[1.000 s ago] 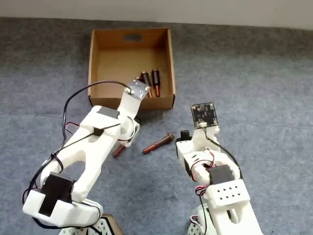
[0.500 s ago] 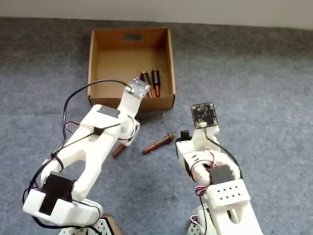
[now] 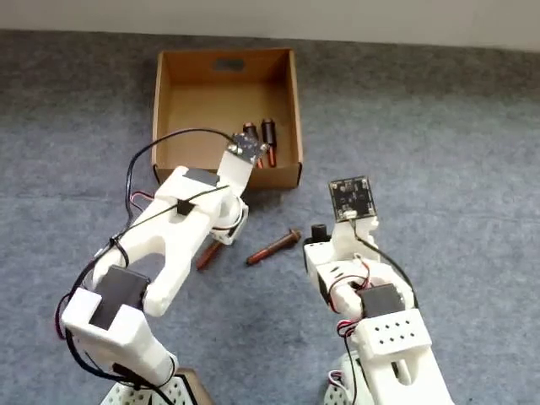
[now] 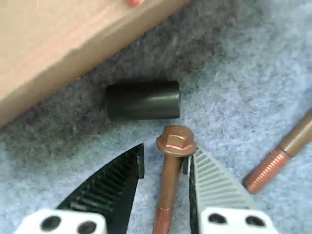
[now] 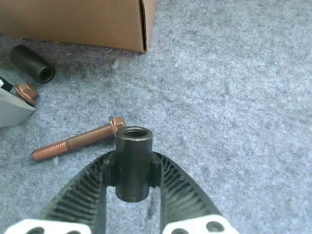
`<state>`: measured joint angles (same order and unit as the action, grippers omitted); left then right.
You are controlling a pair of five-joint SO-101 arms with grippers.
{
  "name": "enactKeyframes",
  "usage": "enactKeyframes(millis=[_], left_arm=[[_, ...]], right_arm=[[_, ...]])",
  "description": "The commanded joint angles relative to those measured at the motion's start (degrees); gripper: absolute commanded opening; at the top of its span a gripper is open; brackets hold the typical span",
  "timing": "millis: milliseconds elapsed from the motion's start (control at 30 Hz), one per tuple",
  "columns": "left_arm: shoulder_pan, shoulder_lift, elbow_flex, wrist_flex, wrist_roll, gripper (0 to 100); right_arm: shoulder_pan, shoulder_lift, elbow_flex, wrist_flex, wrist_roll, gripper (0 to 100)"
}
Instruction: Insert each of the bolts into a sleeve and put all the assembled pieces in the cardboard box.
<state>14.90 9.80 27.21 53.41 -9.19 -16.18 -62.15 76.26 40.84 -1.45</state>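
- The cardboard box sits at 12 o'clock on the grey desk. Three assembled pieces lie side by side in its 5 o'clock corner.
- The left pincer is released and low over the desk, just in front of the box's near wall. Its fingers straddle a bolt: the pale finger is just beside the hex head, and the dark one stands apart from the shank.
- That bolt lies flat, its head pointing at a loose sleeve. The loose sleeve lies on its side between the bolt head and the box wall, near both and not touching the head.
- The right pincer is clenched on a second sleeve, held upright above the desk at about 5 o'clock from the box. Its bore opens towards the wrist camera.
- A free bolt lies flat between the two arms, at 6 o'clock from the box. Its head points to 2 o'clock and it touches nothing.
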Motion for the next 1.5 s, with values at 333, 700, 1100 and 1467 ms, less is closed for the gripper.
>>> enactKeyframes(millis=[333, 700, 1100, 1467], left_arm=[[2.4, -1.0, -2.8, 5.4, -0.3, 1], [-0.6, -37.5, 12.4, 6.8, -0.3, 1], [-3.3, -80.1, 14.7, 2.6, 5.0, 1], [8.1, -84.2, 17.3, -11.3, 18.5, 1]], right_arm=[[0.7, -1.5, -0.4, -0.8, 0.8, 0.6], [-0.7, -31.8, 4.9, -0.9, 0.5, 0.6], [-10.0, -41.9, 11.6, -18.4, 0.7, 0.6], [-10.3, -42.3, 19.4, -26.2, 0.7, 0.6]])
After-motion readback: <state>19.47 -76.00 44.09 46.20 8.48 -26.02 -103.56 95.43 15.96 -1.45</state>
